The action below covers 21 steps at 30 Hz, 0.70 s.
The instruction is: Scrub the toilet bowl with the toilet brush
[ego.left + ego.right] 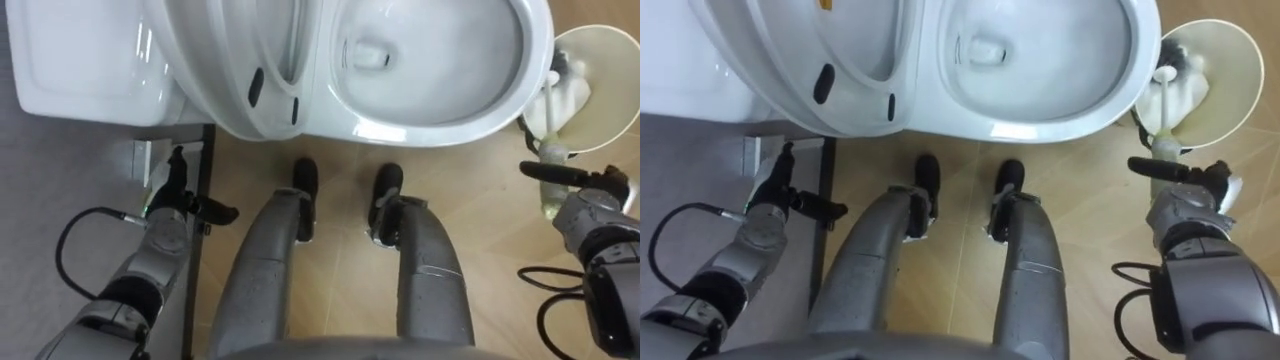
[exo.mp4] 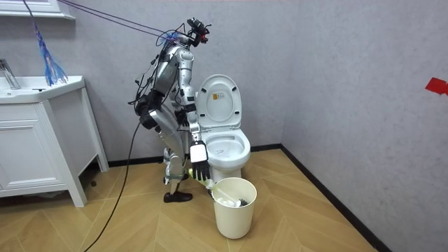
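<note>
Now brush handle (image 1: 553, 152) beside fingers (image 1: 545, 171), rt hand (image 1: 592, 208)

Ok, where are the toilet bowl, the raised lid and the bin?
toilet bowl (image 1: 420, 128): left eye view, on its near rim.
raised lid (image 2: 219, 106): room view, on its inner face.
bin (image 2: 234, 217): room view, on its outer wall.

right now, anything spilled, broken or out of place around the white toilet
Nothing stands out. The white ceramic toilet has its lid up, the wood-pattern floor shows no spill, and the white brush sits in the round cream bin.
</note>
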Tool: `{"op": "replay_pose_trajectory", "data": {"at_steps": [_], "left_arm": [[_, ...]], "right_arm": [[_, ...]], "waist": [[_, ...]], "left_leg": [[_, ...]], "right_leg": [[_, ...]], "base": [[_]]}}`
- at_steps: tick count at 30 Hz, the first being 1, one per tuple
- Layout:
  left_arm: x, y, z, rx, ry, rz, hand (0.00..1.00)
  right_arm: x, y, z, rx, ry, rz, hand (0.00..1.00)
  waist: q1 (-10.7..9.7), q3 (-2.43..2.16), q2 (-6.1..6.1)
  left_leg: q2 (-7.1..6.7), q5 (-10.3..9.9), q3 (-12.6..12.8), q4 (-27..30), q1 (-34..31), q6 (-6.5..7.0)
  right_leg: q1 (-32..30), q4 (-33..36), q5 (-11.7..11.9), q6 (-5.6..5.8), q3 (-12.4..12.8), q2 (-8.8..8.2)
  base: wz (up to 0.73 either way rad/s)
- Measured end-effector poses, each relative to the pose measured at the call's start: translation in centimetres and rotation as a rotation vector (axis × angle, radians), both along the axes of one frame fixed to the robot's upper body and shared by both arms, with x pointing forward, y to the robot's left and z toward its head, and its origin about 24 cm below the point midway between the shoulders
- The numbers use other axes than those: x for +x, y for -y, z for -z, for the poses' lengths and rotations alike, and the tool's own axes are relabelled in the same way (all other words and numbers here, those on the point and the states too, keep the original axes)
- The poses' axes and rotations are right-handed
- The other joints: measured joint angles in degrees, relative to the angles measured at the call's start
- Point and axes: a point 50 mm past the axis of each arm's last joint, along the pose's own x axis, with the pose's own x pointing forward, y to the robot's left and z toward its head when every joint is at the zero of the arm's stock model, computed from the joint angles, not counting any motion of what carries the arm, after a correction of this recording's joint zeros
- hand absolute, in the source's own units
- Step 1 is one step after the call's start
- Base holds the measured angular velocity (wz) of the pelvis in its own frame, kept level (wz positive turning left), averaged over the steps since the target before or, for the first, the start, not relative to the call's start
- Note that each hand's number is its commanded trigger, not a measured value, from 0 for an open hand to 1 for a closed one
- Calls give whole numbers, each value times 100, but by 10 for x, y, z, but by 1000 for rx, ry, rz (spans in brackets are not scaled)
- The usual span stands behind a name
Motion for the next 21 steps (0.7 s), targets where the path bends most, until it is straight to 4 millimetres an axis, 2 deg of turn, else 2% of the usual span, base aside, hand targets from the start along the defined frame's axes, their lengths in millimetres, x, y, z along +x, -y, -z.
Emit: {"op": "replay_pose_trajectory", "data": {"at_steps": [11, 15, 21], "left_arm": [[0, -2, -1, -51, 8, -57, 0], [5, -8, -5, -29, 24, -61, 0], [7, -12, -7, -12, 21, -64, 0]], "right_arm": [[0, 0, 1, 19, -26, -93, 0], [1, 5, -3, -7, -37, -125, 0], [4, 7, -5, -30, -68, -174, 0]], "waist": [[-17, 3, 6], [-16, 5, 1], [19, 13, 19]], "left_leg": [[9, -22, 1, 397, -564, -19], [-4, -51, -12, 690, -925, -21], [13, -190, -65, 1211, -1427, -41]], "right_leg": [[-555, 411, -66, -58, -5, -24], [-908, 723, -126, -98, -45, -97], [-1334, 1175, -231, -131, -80, -130]], "base": [[3], [6], [1]]}}
